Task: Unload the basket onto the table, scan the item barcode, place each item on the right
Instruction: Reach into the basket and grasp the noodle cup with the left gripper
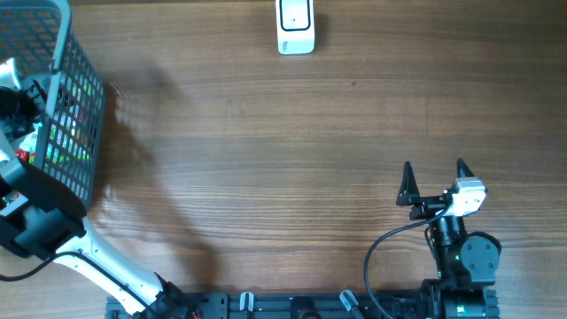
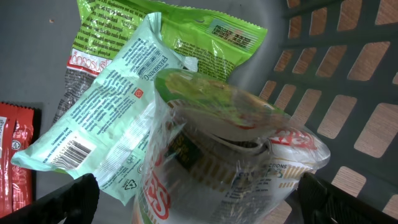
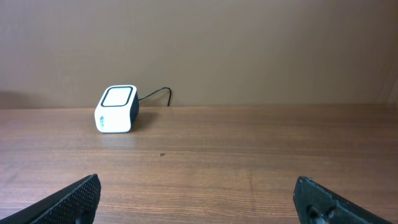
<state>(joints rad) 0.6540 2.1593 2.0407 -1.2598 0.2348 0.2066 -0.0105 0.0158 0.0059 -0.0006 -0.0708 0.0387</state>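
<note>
From overhead I see my left arm ending inside the mesh basket at the table's left edge. The left wrist camera shows the left gripper spread wide, its fingers either side of a film-wrapped noodle cup lying over a pale green packet whose barcode faces up. The right gripper is likewise released at the near right, and only its wrist camera shows the white scanner side-on with its cable, well apart from the basket.
</note>
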